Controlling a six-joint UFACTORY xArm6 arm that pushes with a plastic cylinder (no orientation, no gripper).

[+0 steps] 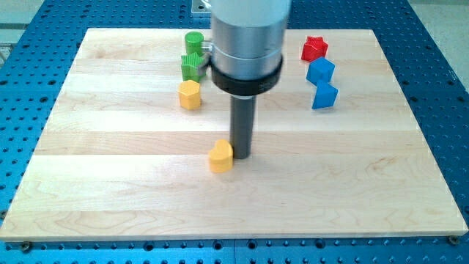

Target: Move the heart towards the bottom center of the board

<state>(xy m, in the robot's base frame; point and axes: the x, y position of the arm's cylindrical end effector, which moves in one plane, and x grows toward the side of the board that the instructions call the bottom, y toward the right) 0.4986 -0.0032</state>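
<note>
Wooden tabletop [110,183] on blue pegboard. No claw fitted; my tip [241,156] touches yellow heart [220,156] from right-far side, placed to shove it nearward.

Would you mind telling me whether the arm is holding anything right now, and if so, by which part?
Nothing is held: the arm ends in a plain rod. My tip only rests beside the yellow heart, at its right edge in the view.

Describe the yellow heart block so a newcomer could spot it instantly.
Start at the pale wooden board and find the dark rod at its middle. My tip touches the small yellow heart-shaped block on its right side. The other yellow block, hexagonal, sits farther toward the view's top, beside the green blocks.
</note>
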